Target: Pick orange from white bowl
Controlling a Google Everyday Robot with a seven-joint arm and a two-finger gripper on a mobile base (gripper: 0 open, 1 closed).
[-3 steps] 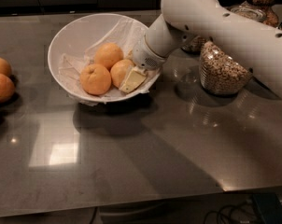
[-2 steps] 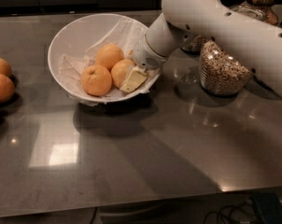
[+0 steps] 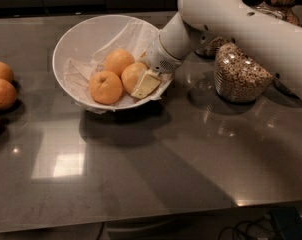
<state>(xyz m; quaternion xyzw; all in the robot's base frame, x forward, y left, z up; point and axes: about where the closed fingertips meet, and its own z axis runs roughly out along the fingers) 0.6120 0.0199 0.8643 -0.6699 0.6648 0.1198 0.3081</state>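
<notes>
The white bowl with a paper lining stands at the back left of centre on the dark table. Three oranges lie in it. The paler orange is the rightmost one. A deeper orange one with a stem dimple lies at the front, and another at the back. My gripper reaches into the bowl from the right, at the end of the white arm. One cream finger presses the paler orange's right front side. The other finger is mostly hidden behind the orange. The orange still rests in the bowl.
A glass jar of cereal stands just right of the bowl under the arm, and another jar is at the back right. Three loose oranges lie at the table's left edge. The table's front edge runs along the bottom.
</notes>
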